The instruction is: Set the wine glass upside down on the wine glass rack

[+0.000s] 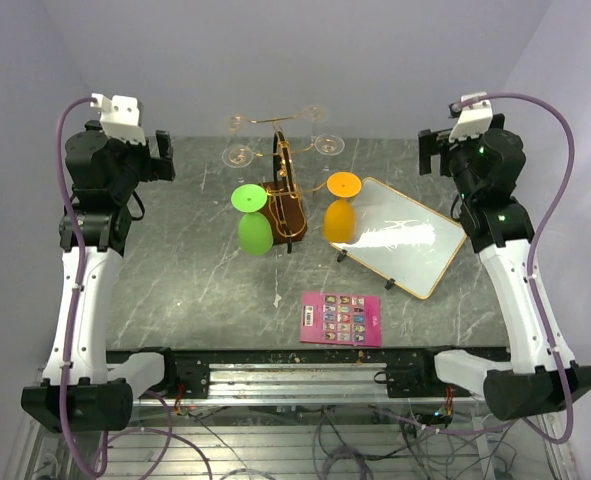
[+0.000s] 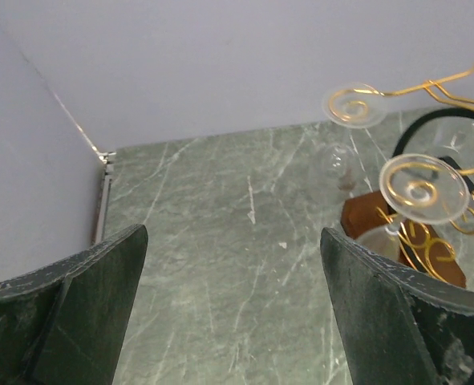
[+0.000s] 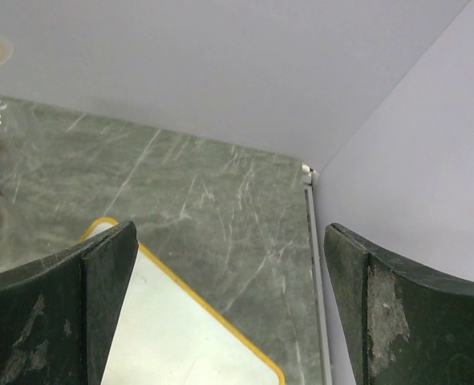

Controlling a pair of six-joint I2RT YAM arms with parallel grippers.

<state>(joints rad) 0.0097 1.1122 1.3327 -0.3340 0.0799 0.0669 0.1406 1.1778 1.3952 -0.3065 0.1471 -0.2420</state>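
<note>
While left gripper (image 2: 232,234) and right gripper (image 3: 230,231) gape empty, one rack (image 1: 287,205) holds six. Four clear glasses (image 1: 238,155), one green glass (image 1: 254,227), one orange glass (image 1: 339,216).

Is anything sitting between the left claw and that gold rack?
Nothing separate: only bare table lies between the left gripper and the wine glass rack. A green wine glass and clear ones already hang on that side.

left gripper (image 2: 232,241): jaws wide apart, nothing between | fingers (image 2: 84,321) at 7 and 5 o'clock | table (image 2: 212,184): green marble, centre | rack (image 2: 429,84): 3 o'clock, gold wire, brown base | near glass (image 2: 423,188), far glass (image 2: 354,106): clear, foot-up on scroll arms | wall (image 2: 220,64): 12 o'clock
</note>
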